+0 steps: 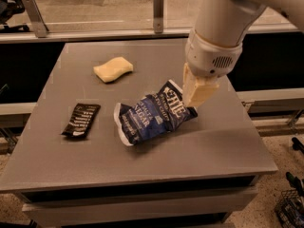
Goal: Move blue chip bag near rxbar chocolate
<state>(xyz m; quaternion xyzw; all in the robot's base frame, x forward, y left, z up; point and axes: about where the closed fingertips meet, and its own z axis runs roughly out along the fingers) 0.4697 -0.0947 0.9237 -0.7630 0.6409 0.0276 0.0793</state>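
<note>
The blue chip bag (151, 116) lies flat near the middle of the grey table (228, 146), its white sealed edge pointing left. The rxbar chocolate (81, 120), a small black-brown bar, lies to the left of the bag with a small gap between them. My gripper (194, 101) hangs from the white arm over the bag's right end, just above its upper right corner. Whether it still touches the bag is unclear.
A pale yellow sponge (113, 69) lies at the back left of the table. A railing with metal posts (158, 4) runs behind the table. The table's front edge is near, and a wire basket (290, 208) stands on the floor at the lower right.
</note>
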